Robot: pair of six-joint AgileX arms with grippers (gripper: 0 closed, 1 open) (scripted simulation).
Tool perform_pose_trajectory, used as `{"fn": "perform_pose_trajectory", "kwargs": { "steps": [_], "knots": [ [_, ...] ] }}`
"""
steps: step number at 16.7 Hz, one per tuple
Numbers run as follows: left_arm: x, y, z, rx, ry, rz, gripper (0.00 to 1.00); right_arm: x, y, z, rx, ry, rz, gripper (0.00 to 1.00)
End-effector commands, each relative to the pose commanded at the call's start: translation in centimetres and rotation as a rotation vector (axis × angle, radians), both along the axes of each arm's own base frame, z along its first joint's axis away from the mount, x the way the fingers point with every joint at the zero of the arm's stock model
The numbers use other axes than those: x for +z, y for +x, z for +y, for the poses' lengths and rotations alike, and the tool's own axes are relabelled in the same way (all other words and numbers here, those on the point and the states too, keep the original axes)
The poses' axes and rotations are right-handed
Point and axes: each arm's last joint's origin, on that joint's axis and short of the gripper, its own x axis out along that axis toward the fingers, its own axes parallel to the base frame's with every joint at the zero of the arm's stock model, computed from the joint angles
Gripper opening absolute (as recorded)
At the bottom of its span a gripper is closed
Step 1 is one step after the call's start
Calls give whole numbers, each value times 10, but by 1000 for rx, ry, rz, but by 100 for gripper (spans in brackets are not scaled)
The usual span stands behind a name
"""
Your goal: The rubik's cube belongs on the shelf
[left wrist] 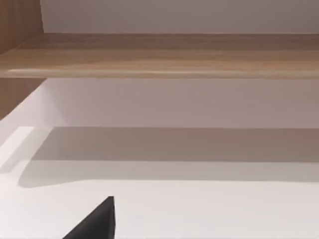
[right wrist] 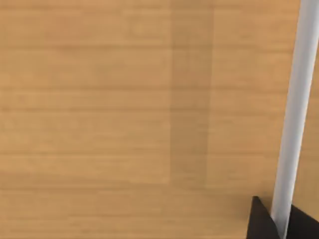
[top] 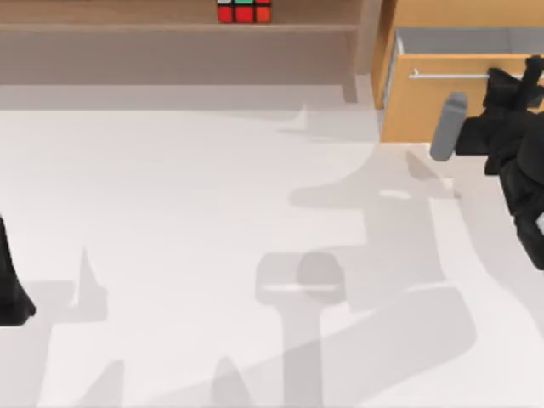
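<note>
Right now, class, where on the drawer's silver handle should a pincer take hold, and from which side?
Grip the silver handle across its thin width, coming straight at the drawer front. It is a slim, straight bar standing off that panel. The right pincer is closed on it there, a finger on each side. The left arm sits parked at the table's left edge.

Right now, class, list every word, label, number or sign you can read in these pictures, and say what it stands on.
None: there is no readable text.
The rubik's cube on the shelf shows plain coloured stickers.
The drawer cabinet and its silver handle carry no lettering.
</note>
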Motion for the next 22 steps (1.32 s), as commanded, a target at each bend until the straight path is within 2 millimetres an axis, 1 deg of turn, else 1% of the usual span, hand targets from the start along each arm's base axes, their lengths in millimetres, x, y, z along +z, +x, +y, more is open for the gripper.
{"fn": "perform_pose_trajectory", "kwargs": {
  "steps": [4, 6, 8, 15, 17, 21, 22],
  "knots": [
    [0, 0, 0, 0, 0, 0, 100, 0, -1, 1, 2, 2, 1, 0],
    [0, 0, 0, 0, 0, 0, 100, 2, 3, 1, 0, 3, -6, 0],
    [0, 0, 0, 0, 0, 0, 100, 3, 12, 1, -2, 3, -12, 0],
    [0, 0, 0, 0, 0, 0, 100, 1, 56, 1, 2, 2, -1, 0],
    [0, 0, 0, 0, 0, 0, 100, 0, 62, 1, 2, 2, 1, 0],
    [0, 0, 0, 0, 0, 0, 100, 0, 63, 1, 2, 2, 1, 0],
    [0, 0, 0, 0, 0, 0, 100, 0, 63, 1, 2, 2, 1, 8]
  ]
}}
